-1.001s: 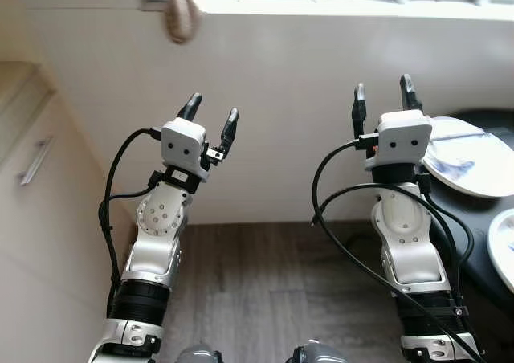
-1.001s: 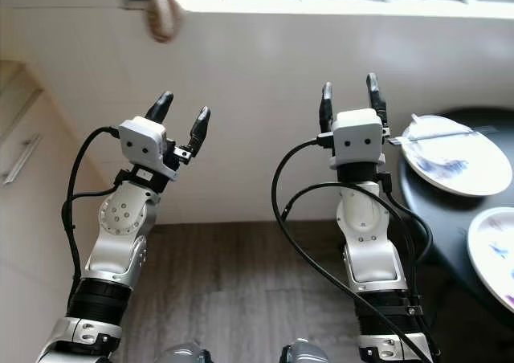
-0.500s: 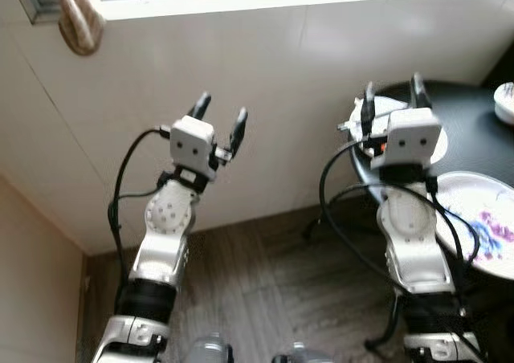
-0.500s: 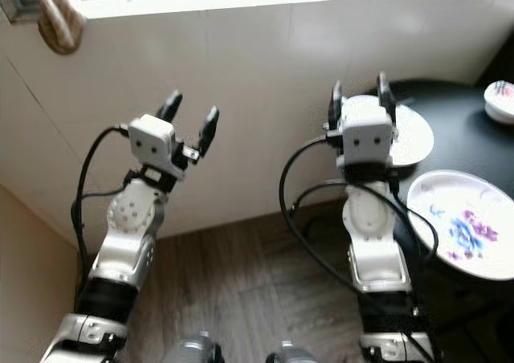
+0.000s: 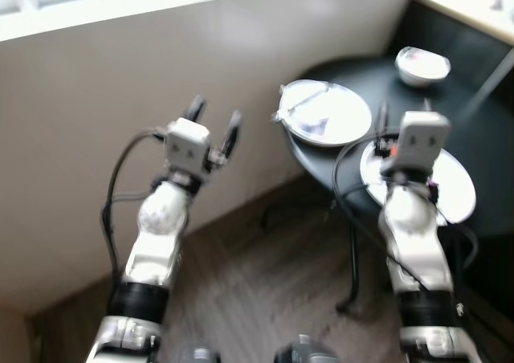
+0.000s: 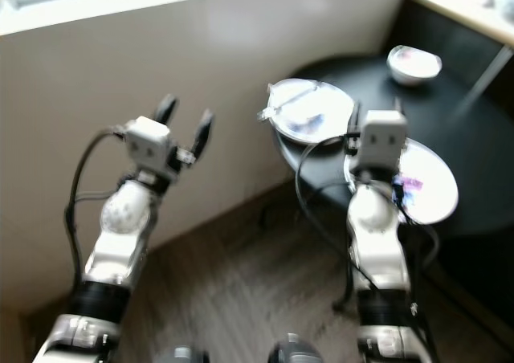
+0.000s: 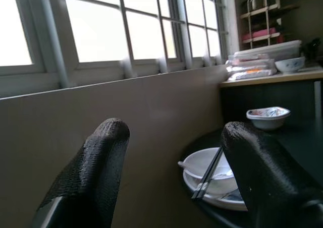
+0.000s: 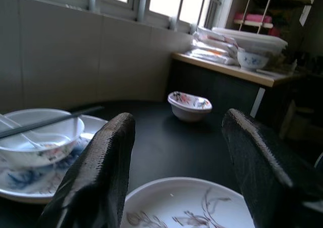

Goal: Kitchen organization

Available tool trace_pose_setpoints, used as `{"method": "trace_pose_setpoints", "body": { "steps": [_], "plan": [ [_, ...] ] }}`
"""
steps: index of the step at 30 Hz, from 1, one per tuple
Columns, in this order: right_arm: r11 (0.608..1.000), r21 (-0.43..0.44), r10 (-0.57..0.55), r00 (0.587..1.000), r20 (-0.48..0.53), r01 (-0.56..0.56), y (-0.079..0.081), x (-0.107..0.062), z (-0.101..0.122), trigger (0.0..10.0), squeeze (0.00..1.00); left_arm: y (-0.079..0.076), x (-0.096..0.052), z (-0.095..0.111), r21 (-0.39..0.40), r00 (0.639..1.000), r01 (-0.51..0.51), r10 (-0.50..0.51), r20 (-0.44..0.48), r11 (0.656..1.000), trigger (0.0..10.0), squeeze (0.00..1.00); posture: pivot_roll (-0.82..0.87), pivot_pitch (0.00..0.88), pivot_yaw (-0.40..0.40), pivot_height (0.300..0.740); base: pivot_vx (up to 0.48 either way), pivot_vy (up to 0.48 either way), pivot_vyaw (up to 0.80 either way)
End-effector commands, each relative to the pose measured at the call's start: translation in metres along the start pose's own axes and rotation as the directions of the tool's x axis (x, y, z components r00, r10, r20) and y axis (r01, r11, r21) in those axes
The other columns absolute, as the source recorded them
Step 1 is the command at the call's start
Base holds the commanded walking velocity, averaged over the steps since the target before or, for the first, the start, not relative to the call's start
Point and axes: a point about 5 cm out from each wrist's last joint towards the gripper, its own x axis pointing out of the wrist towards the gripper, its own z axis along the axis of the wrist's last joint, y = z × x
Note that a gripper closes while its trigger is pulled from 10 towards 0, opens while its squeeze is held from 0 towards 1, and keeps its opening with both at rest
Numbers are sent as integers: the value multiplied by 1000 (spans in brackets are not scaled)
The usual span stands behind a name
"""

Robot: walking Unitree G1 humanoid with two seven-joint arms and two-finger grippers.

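A round black table [image 5: 482, 130] stands at the right. On it lie a white plate [image 5: 347, 126] bearing a bowl [image 8: 39, 137] with a spoon and black chopsticks [image 7: 208, 171], a flat patterned plate [image 5: 454, 188], and a small patterned bowl [image 5: 421, 64] farther back. My right gripper [image 5: 404, 110] is raised over the table's near edge, above the flat plate [image 8: 189, 205], open and empty. My left gripper [image 5: 214, 116] is held up before the white wall, left of the table, open and empty too.
A white wall under a window [image 7: 101, 26] runs across the back. A wooden counter [image 8: 227, 69] behind the table carries stacked white containers [image 7: 265, 56] and a bowl, with a wire rack above. Dark wood floor [image 5: 257, 291] lies below the arms, and a thin table leg [image 5: 352, 258].
The whole view has swung to the right, so the black table and its dishes now stand well inside the picture. Both arms keep the same raised, open pose.
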Motion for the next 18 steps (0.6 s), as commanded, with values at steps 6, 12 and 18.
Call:
{"method": "trace_pose_setpoints", "body": {
  "steps": [6, 12, 18],
  "plan": [
    [976, -110, 172, 976, -133, -187, 19, -6, -20, 10000, 0, -8, 2, -1, 3, 999, 34, -34, -10, 999, 10000, 0, 133, 0, -35, 740, 0, 0, -253],
    [936, -150, 284, 934, -218, -320, 31, -13, -33, 10000, 0, -8, 1, -3, 3, 999, 35, -35, -22, 999, 10000, 0, 135, 0, -36, 740, 0, 0, 0],
    [892, -203, 335, 892, -304, -405, 37, -22, -46, 10000, 0, -10, 0, -6, 4, 998, 40, -39, -39, 999, 10000, 0, 136, 0, -40, 740, 0, 0, 0]
  ]
}}
